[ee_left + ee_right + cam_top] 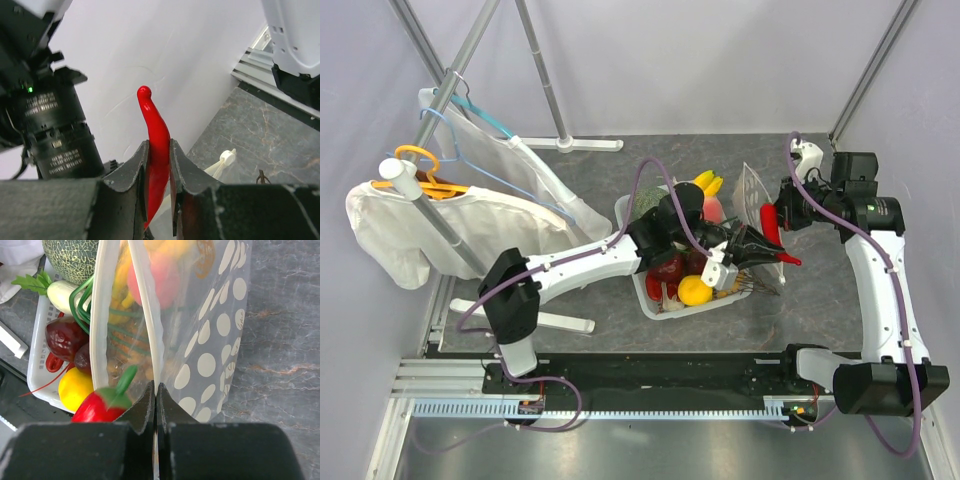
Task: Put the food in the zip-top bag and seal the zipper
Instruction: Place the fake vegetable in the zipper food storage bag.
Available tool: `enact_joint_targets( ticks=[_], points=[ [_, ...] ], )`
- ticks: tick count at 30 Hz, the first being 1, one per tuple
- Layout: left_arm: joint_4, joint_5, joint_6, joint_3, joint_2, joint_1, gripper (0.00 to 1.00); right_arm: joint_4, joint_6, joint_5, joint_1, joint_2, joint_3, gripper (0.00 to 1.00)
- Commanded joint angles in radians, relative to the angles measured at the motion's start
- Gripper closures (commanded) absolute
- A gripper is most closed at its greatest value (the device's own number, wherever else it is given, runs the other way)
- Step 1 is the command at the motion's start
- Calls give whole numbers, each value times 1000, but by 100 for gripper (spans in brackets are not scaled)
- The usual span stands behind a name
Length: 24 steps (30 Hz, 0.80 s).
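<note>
Left gripper [159, 145]: clamps chili pepper [151, 115], lower end hidden between jaws.
Right gripper [156, 392]: closed, pinching zip-top bag [220, 335] edge.

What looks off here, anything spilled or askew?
Nothing looks spilled. Only oddity: white shirts on hangers at far left, unrelated to the fruit basket.
</note>
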Motion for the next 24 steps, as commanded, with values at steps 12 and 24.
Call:
enact_joint_targets(
  ticks=[12, 24],
  points=[
    [193, -117, -216, 5, 94, 102, 55, -41, -43, 15, -3, -4, 85, 100],
    [-358, -40, -297, 52, -149, 100, 26, 5, 31, 186, -5, 69, 112, 100]
  ],
)
